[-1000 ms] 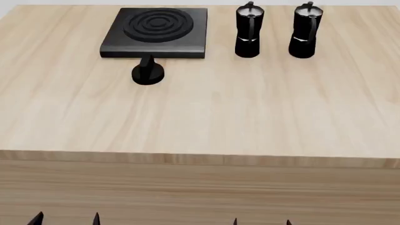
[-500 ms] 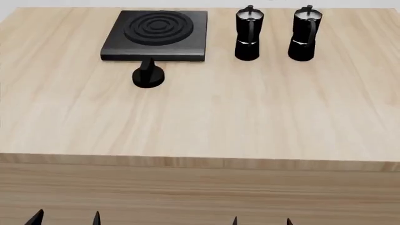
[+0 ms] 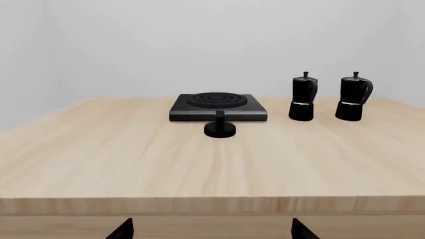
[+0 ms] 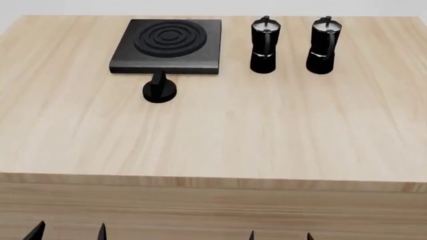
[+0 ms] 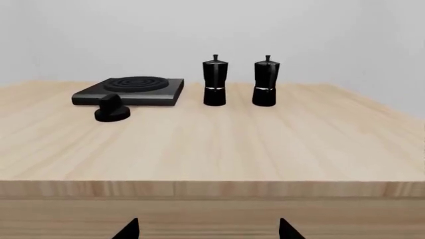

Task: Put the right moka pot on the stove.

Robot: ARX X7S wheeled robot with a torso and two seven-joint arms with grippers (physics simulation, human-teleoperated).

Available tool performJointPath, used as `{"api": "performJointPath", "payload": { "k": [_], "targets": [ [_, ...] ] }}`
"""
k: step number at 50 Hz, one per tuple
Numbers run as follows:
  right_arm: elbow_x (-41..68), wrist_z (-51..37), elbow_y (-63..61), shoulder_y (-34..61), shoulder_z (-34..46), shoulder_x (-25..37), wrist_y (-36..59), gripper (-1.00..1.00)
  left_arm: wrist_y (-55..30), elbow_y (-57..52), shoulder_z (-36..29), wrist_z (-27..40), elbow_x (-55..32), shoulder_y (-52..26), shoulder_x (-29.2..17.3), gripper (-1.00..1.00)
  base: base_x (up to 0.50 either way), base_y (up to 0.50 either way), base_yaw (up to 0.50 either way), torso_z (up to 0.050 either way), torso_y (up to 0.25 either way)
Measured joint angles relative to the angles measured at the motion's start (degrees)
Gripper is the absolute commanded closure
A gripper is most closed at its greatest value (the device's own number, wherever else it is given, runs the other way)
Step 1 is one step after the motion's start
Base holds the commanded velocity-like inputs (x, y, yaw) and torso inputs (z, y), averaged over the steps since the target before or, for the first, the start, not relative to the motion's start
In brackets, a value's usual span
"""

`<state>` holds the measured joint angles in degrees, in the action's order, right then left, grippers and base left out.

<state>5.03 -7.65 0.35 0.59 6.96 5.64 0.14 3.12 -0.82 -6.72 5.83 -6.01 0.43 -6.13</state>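
Both grippers are sitting low, below the bench (image 4: 213, 145) front edge, nothing in them. Only fingertips are showing: left gripper (image 4: 68, 231) and right gripper (image 4: 280, 235), tips spread apart on each.

Right pot (image 4: 323, 46) is standing upright at the far side, well ahead of the right gripper and slightly to its right. Left pot (image 4: 264, 45) is standing near it on its left, with a clear gap. Stove (image 4: 167, 46) is sitting further left at the same depth, dial (image 4: 159, 89) just in front of it.

Step in hand, as I read it: reaching. Right arm looks the natural choice. Lift clear of the bench edge first, approach from the front, close on the pot body, keep off the left pot. Then carry high over the left pot, keep it upright, centre it on the burner rings.
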Motion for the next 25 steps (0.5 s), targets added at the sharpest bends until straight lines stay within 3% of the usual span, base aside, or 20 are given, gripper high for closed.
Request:
{"api": "performJointPath", "payload": {
  "k": [8,25],
  "targets": [
    [0.19,-0.81,0.03,0.06,0.55,0.39,-0.11,-1.00,0.58,0.10,-0.54,0.41,-0.38,0.05,-0.43,-1.00,0.00,0.00,0.00,0.050,0.030],
    [0.27,-2.38,0.26,0.29,1.67,1.20,-0.22,-1.00,0.52,0.54,-1.47,2.04,-0.47,-0.30,-1.06,-1.00,0.08,0.01,0.00,0.000,0.000]
  ]
}}
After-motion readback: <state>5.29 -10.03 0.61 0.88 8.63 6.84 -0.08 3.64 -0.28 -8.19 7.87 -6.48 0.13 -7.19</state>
